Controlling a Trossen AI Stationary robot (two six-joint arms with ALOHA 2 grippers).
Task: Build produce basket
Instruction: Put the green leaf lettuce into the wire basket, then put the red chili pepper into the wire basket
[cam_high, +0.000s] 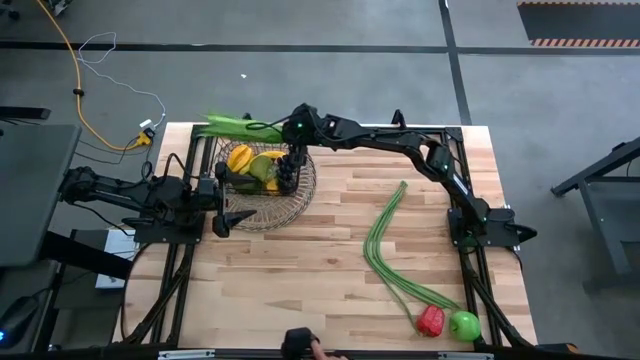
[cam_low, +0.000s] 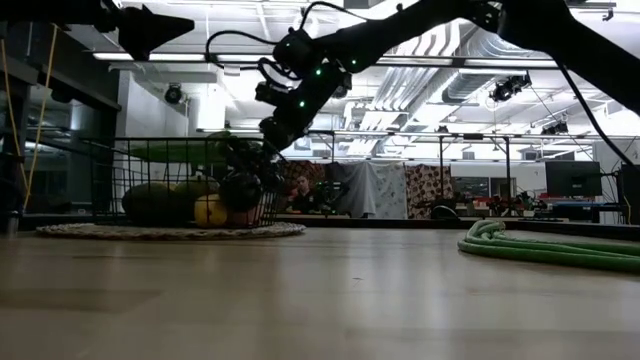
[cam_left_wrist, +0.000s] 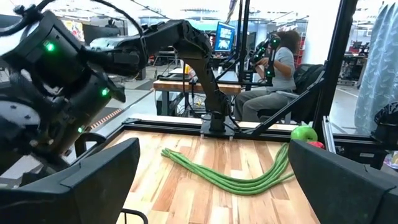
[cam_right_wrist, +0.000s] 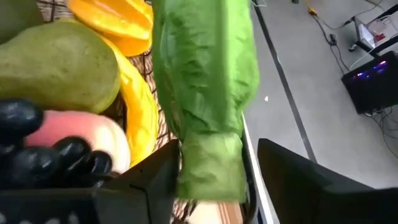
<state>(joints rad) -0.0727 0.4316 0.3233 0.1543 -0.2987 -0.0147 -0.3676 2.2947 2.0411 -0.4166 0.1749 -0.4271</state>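
The right gripper (cam_high: 291, 160) has the end of the long leafy green vegetable between its part-open fingers at the wire basket's back edge, to one side of the dark grapes (cam_right_wrist: 37, 152) lying inside among other produce. The left gripper (cam_high: 228, 222), spread, is parked beside the basket's near edge.

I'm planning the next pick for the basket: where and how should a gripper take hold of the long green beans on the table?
Probably mid-length, from straight above. The long green beans lie flat on the table as a thin curved bundle, bare wood on both sides, so fingers can straddle it across its width. Avoid the end by the red pepper and green apple, which crowd it.
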